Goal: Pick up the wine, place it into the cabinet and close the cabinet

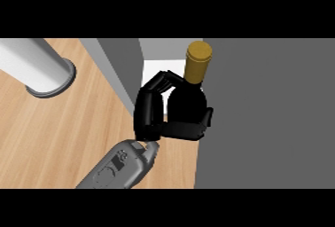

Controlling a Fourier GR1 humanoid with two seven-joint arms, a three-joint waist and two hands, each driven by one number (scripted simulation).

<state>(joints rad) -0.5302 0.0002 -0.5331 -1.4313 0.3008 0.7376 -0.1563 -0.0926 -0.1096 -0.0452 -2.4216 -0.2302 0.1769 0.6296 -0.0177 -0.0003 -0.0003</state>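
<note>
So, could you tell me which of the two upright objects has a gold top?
The black wine bottle, gripped by the left hand beside the cabinet. The pale grey cylinder at the upper left is plain and untouched.

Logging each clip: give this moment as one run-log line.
phase: carrying to cabinet | left hand: fingers curled round wine bottle | bottle: upright, gold cap, at cabinet opening | right hand: not in view

Pale grey cylinder with a flanged base upright on the wooden counter, upper left.
</note>
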